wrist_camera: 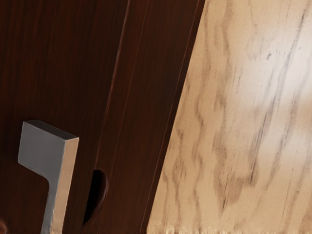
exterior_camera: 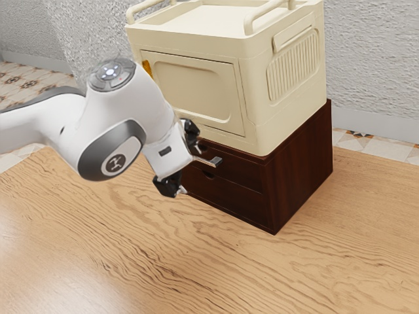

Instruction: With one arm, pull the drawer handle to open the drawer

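Note:
My black gripper [exterior_camera: 190, 165] stands open in front of the dark wooden cabinet [exterior_camera: 299, 167], its two fingers spread wide, one higher than the other. A silver metal handle [exterior_camera: 211, 161] sticks out from the upper drawer front [exterior_camera: 240, 173]; its near part lies close to the hand, level with the gap between the fingers. Neither finger is seen pressing on it. From the wrist view, the squared end of the handle [wrist_camera: 43, 142] stands out from the dark drawer front [wrist_camera: 63, 63]. The upper drawer looks flush with the cabinet.
A cream box with rails [exterior_camera: 196, 85] rests on top of the cabinet, just above the hand. Below the handle, the lower drawer front [exterior_camera: 229, 198] has a dark finger notch [exterior_camera: 208, 175] at its top edge. Wooden table [exterior_camera: 216, 268] surrounds the cabinet's base.

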